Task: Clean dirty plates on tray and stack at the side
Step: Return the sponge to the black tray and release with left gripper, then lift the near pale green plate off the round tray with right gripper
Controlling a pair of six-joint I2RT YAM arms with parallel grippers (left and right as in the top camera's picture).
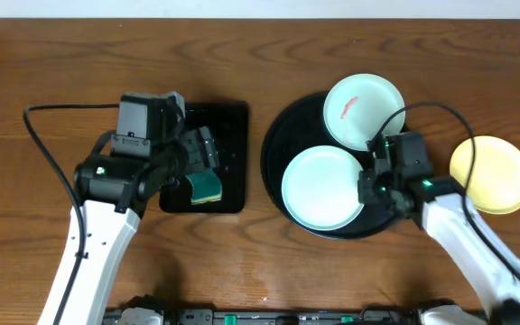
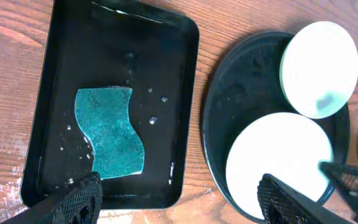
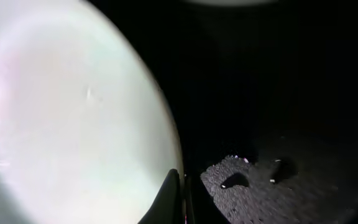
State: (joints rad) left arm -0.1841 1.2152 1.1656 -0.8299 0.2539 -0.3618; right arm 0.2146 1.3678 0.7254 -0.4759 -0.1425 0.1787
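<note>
The round black tray (image 1: 283,135) holds two mint-white plates. One plate (image 1: 363,110) with a red smear leans on the far rim. The other plate (image 1: 321,188) lies at the front. The pale yellow plate (image 1: 490,174) sits on the table to the right of the tray. My right gripper (image 1: 375,178) is at the front plate's right edge. In the right wrist view its fingers (image 3: 188,199) are shut on that plate's rim (image 3: 73,124). My left gripper (image 1: 197,153) hovers open and empty (image 2: 179,202) over a teal sponge (image 2: 109,132).
The sponge (image 1: 208,187) lies in a wet rectangular black tray (image 1: 233,122) to the left of the round tray (image 2: 229,93). Both mint-white plates show in the left wrist view (image 2: 319,68) (image 2: 278,155). Bare wooden table surrounds both trays.
</note>
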